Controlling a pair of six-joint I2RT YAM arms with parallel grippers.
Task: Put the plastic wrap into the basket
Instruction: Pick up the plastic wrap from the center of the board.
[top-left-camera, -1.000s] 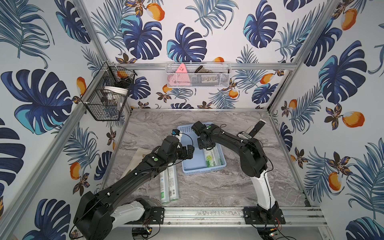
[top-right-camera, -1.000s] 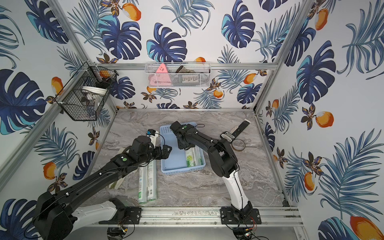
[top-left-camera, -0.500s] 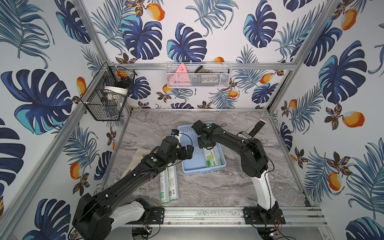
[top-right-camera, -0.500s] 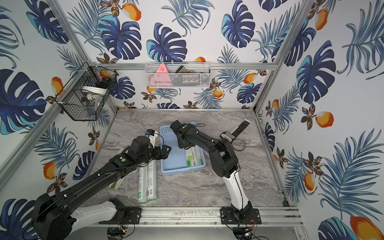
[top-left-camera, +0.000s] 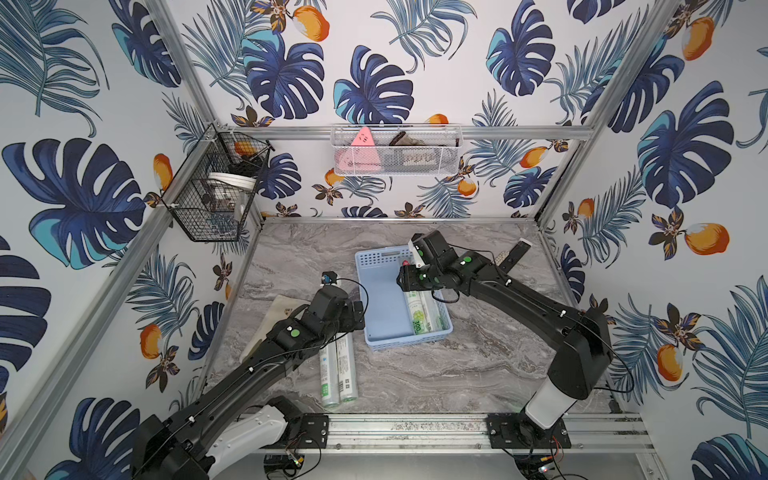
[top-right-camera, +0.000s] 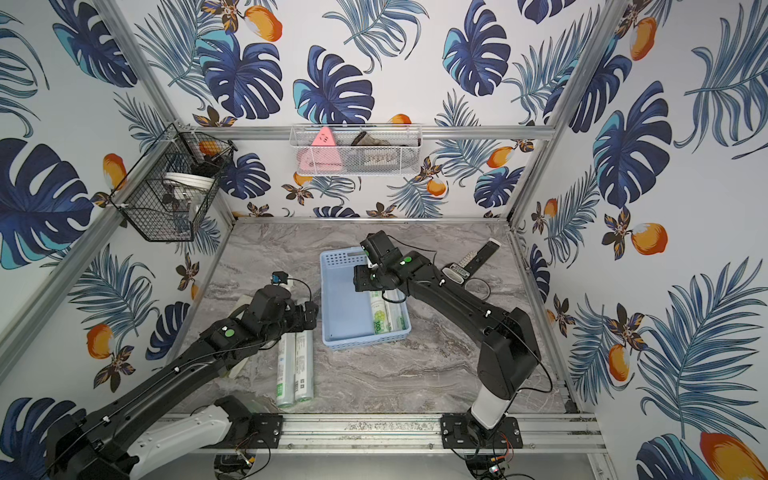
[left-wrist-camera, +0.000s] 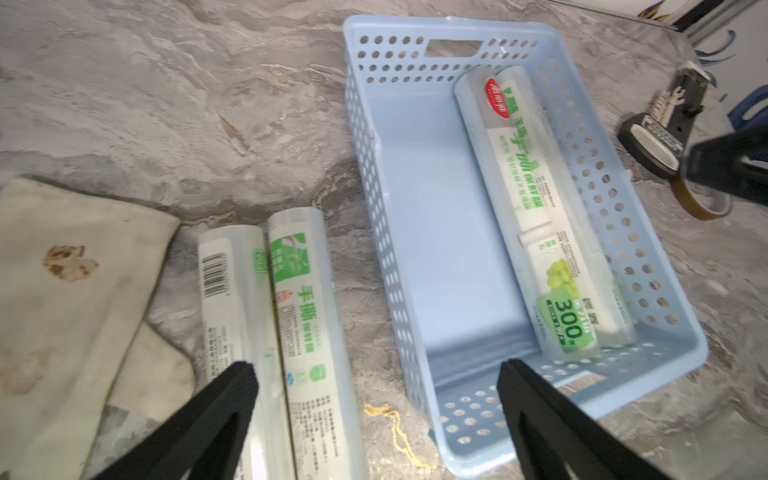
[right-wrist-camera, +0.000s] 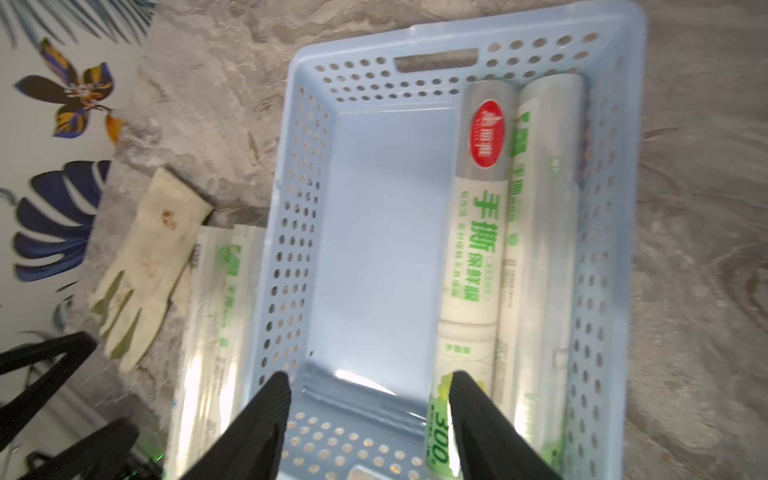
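Arms reach inward: right gripper (right-wrist-camera: 370, 378) hovers over the basket (right-wrist-camera: 291, 232), jaws parted, empty; left gripper (left-wrist-camera: 378, 368) gapes wide above two plastic wrap rolls (left-wrist-camera: 307, 299) beside it.

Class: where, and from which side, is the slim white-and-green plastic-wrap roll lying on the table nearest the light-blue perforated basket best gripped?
Mid-length, from straight above, jaws across the white-and-green roll. It lies flat; its flank facing the light-blue basket is free, while the neighbouring roll touches the other, so that side is tighter.
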